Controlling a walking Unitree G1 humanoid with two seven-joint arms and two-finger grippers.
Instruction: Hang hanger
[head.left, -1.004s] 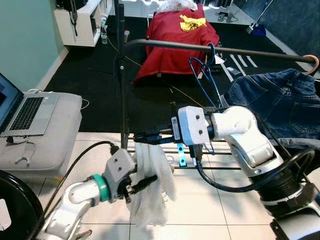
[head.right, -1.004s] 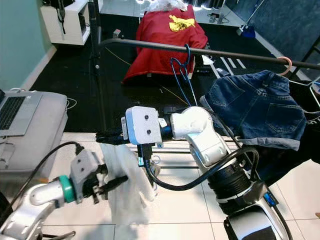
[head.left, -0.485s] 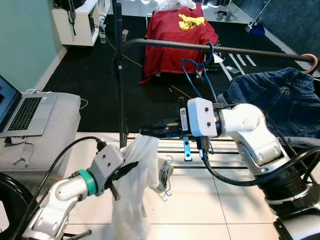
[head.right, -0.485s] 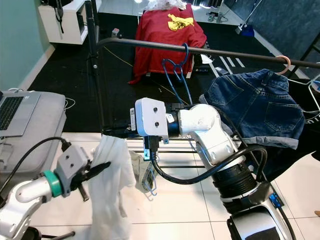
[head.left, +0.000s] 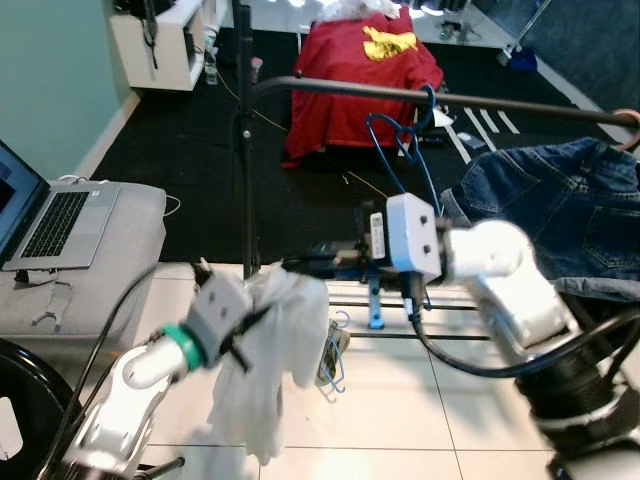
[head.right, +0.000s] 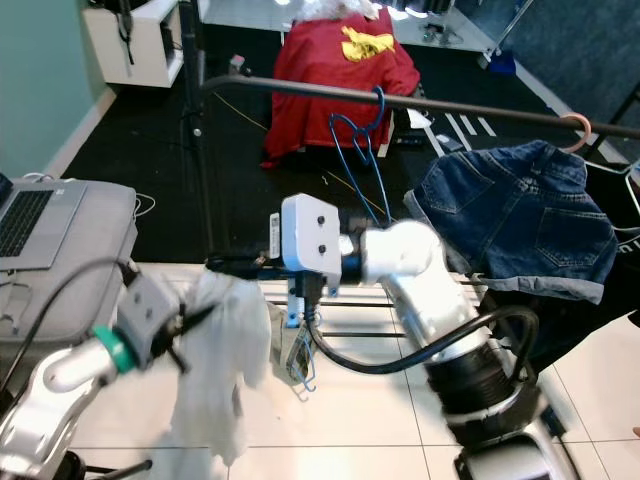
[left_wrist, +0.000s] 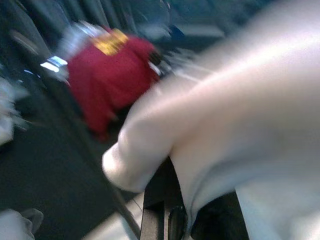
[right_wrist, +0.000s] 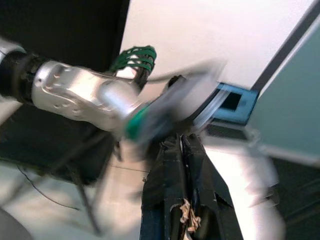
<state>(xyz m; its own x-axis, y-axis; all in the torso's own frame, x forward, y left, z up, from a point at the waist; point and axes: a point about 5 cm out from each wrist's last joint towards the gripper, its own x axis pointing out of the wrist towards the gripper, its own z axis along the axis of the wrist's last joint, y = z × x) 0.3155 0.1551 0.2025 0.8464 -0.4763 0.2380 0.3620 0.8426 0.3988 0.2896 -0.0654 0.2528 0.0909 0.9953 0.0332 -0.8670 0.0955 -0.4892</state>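
Right gripper (head.left: 295, 267) pinched shut but not on white cloth (head.left: 275, 360), left gripper (head.left: 262, 312) holding cloth at nine o'clock, rail (head.left: 450, 100) at twelve o'clock.

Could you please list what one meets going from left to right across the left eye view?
Open silver laptop → white cloth garment → blue wire hanger on the dark metal rail → blue denim shorts.
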